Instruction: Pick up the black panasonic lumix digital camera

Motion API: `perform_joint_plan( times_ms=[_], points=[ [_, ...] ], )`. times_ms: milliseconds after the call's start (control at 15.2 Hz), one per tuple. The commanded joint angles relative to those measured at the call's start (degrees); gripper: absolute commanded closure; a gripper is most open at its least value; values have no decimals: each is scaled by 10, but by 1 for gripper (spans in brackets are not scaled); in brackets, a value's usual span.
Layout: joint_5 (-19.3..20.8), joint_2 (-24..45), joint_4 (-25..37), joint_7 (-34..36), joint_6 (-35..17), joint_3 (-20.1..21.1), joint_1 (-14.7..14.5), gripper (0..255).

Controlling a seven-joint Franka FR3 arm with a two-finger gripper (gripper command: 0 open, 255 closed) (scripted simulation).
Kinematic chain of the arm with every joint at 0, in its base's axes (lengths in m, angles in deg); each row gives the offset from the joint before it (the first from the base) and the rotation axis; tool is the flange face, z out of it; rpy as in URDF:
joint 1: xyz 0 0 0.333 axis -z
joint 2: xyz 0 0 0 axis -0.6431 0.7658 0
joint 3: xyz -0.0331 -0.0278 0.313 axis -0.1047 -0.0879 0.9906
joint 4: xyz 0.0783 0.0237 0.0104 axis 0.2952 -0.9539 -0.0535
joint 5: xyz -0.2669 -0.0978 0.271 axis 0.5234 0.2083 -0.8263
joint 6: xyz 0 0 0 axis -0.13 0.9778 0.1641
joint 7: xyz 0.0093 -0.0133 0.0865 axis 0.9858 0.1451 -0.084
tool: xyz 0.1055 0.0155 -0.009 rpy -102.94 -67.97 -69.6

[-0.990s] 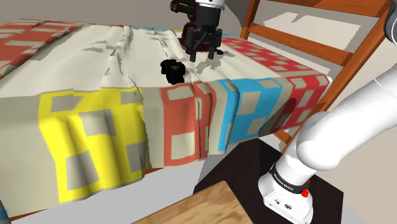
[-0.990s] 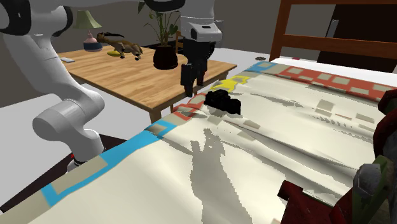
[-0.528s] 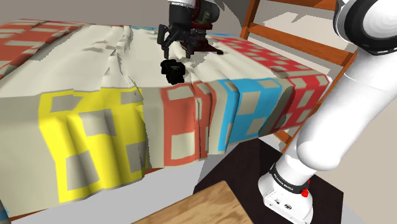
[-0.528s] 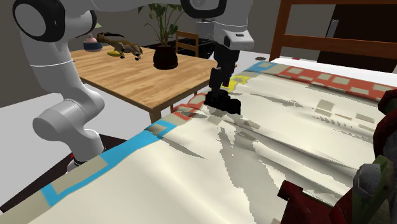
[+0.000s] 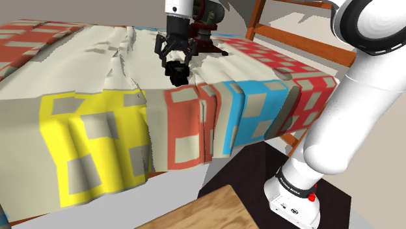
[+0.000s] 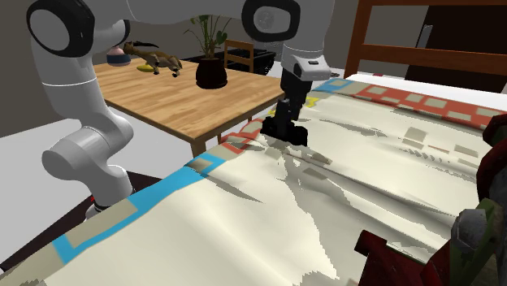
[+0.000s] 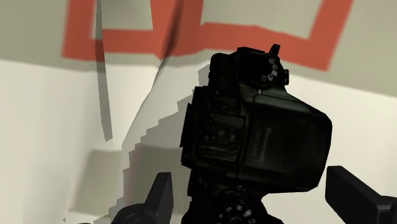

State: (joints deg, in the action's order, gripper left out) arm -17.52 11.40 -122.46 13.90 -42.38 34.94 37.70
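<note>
The black digital camera (image 5: pixel 177 73) lies on the patterned bedspread (image 5: pixel 91 78), near the edge where the cloth falls away. My gripper (image 5: pixel 174 57) hangs straight down right over it, open. In the second exterior view the gripper (image 6: pixel 286 122) reaches down to the top of the camera (image 6: pixel 288 132). In the wrist view the camera (image 7: pixel 254 137) stands between the two fingers (image 7: pixel 160 196), which are spread on either side of its body without clasping it. The gripper (image 7: pixel 254 194) is centred on the camera's near end.
The bedspread is creased around the camera. A dark red object (image 5: pixel 209 40) lies just behind the gripper. A wooden bed frame (image 5: pixel 364 45) rises at the shoulder view's right. A wooden table (image 6: pixel 175 93) with a potted plant (image 6: pixel 211 69) stands beside the bed.
The gripper has swung toward the shoulder view's left and come down from beside the dark red object to straddle the camera. The camera has not moved.
</note>
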Motion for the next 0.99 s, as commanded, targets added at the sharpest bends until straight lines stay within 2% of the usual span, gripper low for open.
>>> perform_joint_plan(
  times_ms=[0,66,132,726,924],
  points=[
    [0,0,-13,-1,-13,0,0,0],
    [0,0,-13,-1,-13,0,0,0],
    [0,0,-13,0,-13,1,-1,255],
    [0,0,-13,-1,-13,0,0,255],
    [0,1,12,2,10,0,0,255]
  ],
)
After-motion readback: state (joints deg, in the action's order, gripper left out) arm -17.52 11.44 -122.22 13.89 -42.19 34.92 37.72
